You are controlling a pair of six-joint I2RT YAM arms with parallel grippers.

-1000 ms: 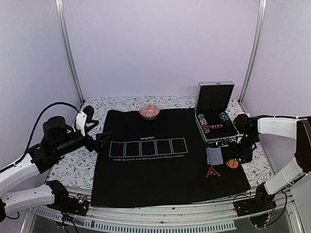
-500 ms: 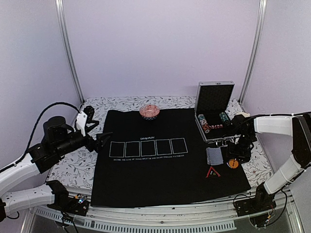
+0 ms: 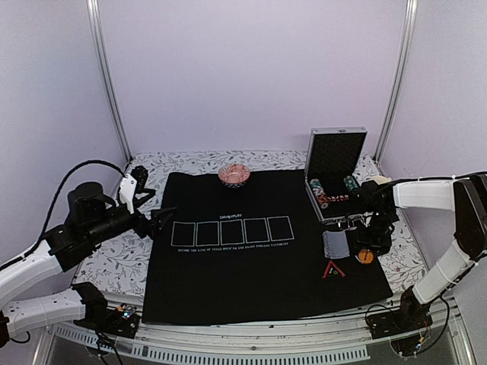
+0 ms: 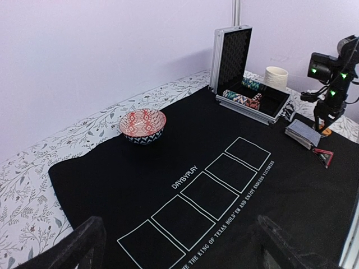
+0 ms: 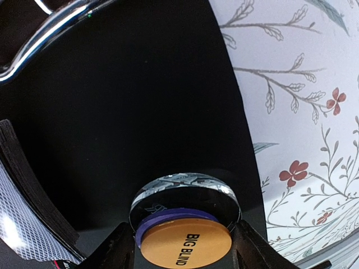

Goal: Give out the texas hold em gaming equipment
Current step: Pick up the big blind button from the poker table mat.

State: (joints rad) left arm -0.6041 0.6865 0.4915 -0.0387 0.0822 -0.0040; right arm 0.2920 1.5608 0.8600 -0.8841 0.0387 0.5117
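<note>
A stack of round buttons (image 5: 185, 224), orange "BIG BLIND" on top, blue under it, black at the bottom, lies on the black mat's right edge (image 3: 365, 256). My right gripper (image 5: 184, 244) is down on it with a finger against each side of the black button; in the top view the orange top shows just in front of it. A deck of blue-grey cards (image 3: 335, 243) lies just left of it, with a red-edged triangle (image 3: 333, 270) in front. Striped chips (image 3: 335, 194) sit in the silver case. My left gripper (image 3: 161, 220) is open and empty above the mat's left edge.
The open silver case (image 3: 337, 152) stands at the back right, with a white cup (image 4: 275, 77) beside it. A patterned bowl (image 3: 234, 176) sits at the mat's far edge. The black mat (image 3: 228, 281) has five white rectangles; floral cloth (image 3: 114, 262) surrounds it.
My right arm has shifted slightly left and settled over the button stack. The left arm has not moved.
</note>
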